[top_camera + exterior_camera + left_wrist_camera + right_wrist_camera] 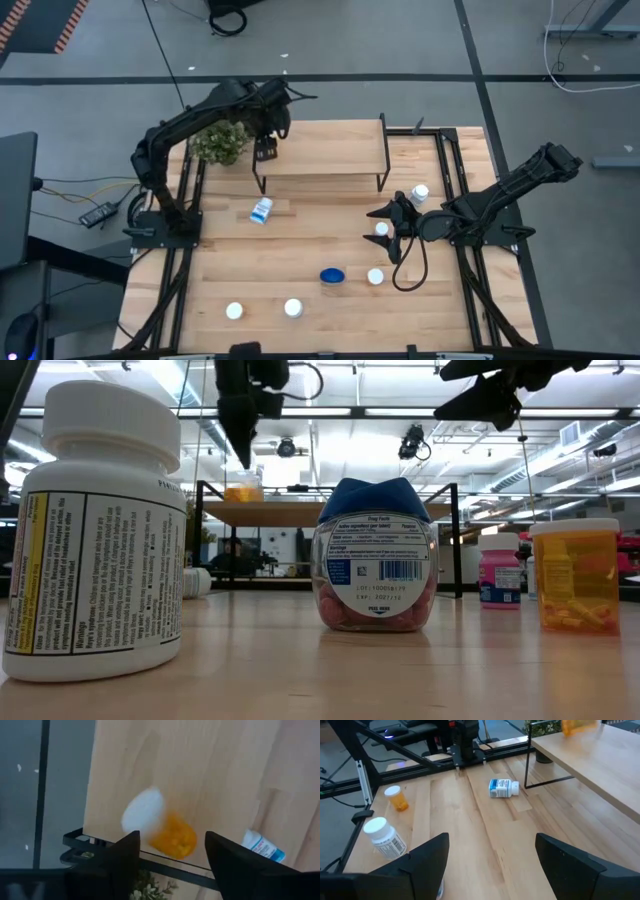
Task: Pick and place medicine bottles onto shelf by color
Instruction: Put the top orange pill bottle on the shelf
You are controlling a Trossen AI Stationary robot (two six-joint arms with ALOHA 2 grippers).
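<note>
An orange medicine bottle with a white cap is on the shelf near its left end; the low view also shows this bottle. My left gripper hangs open above that bottle, its fingers clear of it. My right gripper hovers open over the table's right part with nothing between its fingers. A bluish-white bottle lies on its side on the table in front of the shelf.
A green potted plant stands by the shelf's left end. A blue-lidded jar and white-capped bottles stand near the front edge. Two more bottles are beside my right gripper.
</note>
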